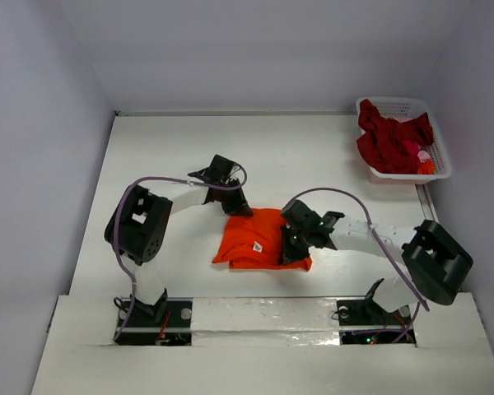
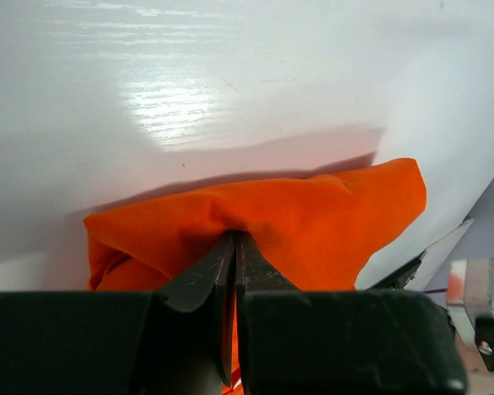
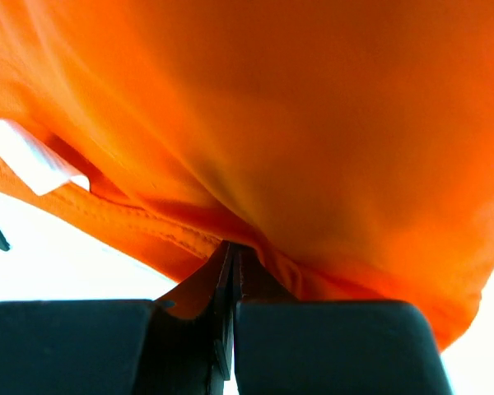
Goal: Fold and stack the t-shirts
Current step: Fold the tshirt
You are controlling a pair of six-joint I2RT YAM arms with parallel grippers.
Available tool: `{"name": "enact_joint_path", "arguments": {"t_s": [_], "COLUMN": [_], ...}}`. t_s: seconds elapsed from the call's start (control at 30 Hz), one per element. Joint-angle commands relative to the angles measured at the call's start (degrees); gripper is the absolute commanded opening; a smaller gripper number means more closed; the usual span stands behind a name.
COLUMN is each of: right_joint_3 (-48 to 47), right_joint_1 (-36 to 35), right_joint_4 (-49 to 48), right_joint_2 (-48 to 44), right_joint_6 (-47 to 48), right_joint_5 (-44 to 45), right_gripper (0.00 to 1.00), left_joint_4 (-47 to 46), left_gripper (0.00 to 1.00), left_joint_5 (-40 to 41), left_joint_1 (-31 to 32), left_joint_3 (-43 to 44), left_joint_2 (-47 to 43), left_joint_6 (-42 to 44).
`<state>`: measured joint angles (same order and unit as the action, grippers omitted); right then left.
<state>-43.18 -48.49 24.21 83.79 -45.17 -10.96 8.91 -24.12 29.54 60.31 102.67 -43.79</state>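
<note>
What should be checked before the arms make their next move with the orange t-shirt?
1. Left gripper shut on the orange t-shirt: ok.
2. Right gripper shut on its edge: ok.
3. Cloth flat between the grips: not ok, bunched at the left pinch.
4. All layers caught in each pinch: cannot tell.
5. Dark red t-shirts inside the white basket, away from both arms: ok.

Bright overhead light glares white on the desk (image 2: pixel 173 107); in the right wrist view the orange t-shirt (image 3: pixel 313 123) looks soft, perhaps out of focus.
</note>
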Motion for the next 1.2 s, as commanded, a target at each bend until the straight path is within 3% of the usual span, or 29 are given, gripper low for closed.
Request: {"name": "enact_joint_path", "arguments": {"t_s": [0.0,0.2,0.43,0.7,1.17], "right_joint_3": [0.47,-12.15,-22.73,-21.60,-20.72], "right_joint_1": [-0.47,-0.47,1.20,2.61,3.14], "right_joint_4": [2.33,11.64,14.29,7.62,4.18], "right_joint_2": [-3.28,-5.83,1.19,12.26,15.00], "right_joint_6": [-1.06,0.87,3.06,5.35,4.39], "right_joint_5": [0.50,5.42,10.79,8.68,4.63], "right_gripper": [0.00,0.00,0.00,0.00,0.00], "left_joint_4": [1.46,3.92,9.28,12.37,6.21], "left_gripper": [0.00,0.00,0.00,0.00,0.00], "left_joint_5": [0.39,0.47,5.12,6.63,7.33], "left_joint_1": [0.26,0.26,-0.27,-0.27,-0.27], "left_joint_3": [2.26,2.88,5.94,7.72,0.95], "left_joint_2": [0.77,-1.50,-8.62,-9.60,-4.06], "left_joint_6": [0.81,1.25,1.60,3.10,2.92]}}
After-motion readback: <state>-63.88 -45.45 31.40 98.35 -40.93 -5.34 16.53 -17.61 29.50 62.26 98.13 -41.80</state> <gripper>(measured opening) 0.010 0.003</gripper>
